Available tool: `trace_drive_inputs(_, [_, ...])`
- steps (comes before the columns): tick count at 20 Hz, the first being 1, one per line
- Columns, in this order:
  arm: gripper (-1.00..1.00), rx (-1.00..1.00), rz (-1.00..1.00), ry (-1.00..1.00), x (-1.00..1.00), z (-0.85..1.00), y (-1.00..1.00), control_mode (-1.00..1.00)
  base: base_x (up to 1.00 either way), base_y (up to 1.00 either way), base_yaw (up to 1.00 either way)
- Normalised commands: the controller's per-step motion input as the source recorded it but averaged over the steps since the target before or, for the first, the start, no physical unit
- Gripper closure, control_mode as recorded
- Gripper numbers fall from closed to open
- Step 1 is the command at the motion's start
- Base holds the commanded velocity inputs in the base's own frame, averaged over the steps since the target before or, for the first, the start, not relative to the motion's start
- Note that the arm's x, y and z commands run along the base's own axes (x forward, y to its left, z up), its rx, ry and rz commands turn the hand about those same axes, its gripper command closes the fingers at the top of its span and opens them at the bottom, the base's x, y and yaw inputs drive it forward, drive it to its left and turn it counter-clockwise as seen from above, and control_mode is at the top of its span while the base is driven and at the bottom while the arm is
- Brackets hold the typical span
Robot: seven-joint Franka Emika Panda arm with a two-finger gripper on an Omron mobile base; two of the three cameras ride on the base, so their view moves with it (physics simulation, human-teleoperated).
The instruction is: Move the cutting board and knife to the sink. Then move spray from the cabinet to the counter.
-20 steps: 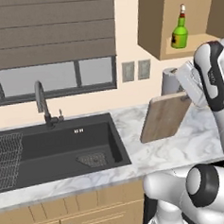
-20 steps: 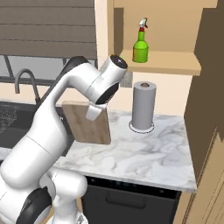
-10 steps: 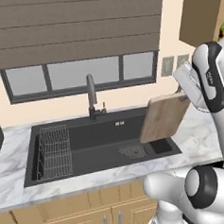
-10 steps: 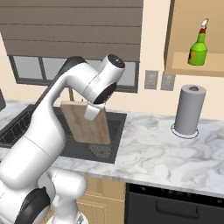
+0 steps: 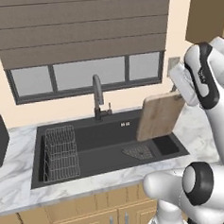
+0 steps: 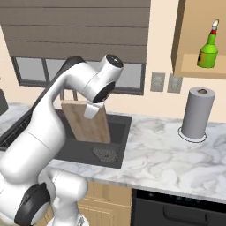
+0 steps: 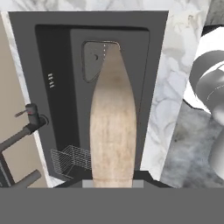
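Note:
My gripper (image 5: 173, 94) is shut on the top edge of the cutting board (image 5: 159, 115), a light wooden board that hangs nearly upright above the right part of the black sink (image 5: 101, 133). From the right, the cutting board (image 6: 88, 126) hangs under the hand, in front of the sink (image 6: 120, 129). In the hand view the cutting board (image 7: 113, 122) runs straight out over the sink (image 7: 57, 52) floor. The green spray (image 6: 208, 49) stands in the doorless cabinet (image 6: 194, 67) niche at the upper right. White marble counter (image 6: 167, 154) lies beneath it. The knife is out of view.
A dark gooseneck faucet (image 5: 97, 93) rises behind the basin. A wire rack (image 5: 60, 153) fills the basin's left end and a drain grid (image 5: 140, 152) lies at its right. A grey paper towel roll (image 6: 196, 112) stands on the counter under the niche.
The whole picture has shifted: the base has driven left, bringing the sink to the middle. The board stays in the shut gripper, now over the basin instead of the counter.

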Motion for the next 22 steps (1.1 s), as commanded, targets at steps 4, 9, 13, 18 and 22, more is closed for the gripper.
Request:
trace_drive_inputs(4, [1.00, 0.00, 0.02, 0.04, 0.26, -0.02, 0.41, -1.00, 0.00, 0.00, 0.00])
trace_drive_inputs(9, [1.00, 0.02, 0.25, 0.06, 0.56, -0.18, 0.58, -1.00, 0.00, 0.00, 0.00])
trace_drive_inputs(13, [1.00, 0.03, 0.39, 0.06, 0.62, -0.14, 0.24, -1.00, 0.00, 0.00, 0.00])
trace_drive_inputs(18, [1.00, 0.01, 0.39, 0.00, 0.55, -0.18, 0.08, -1.00, 0.00, 0.00, 0.00])
trace_drive_inputs(22, [1.00, 0.00, 0.23, 0.00, 0.64, -0.28, 0.00, -1.00, 0.00, 0.00, 0.00])
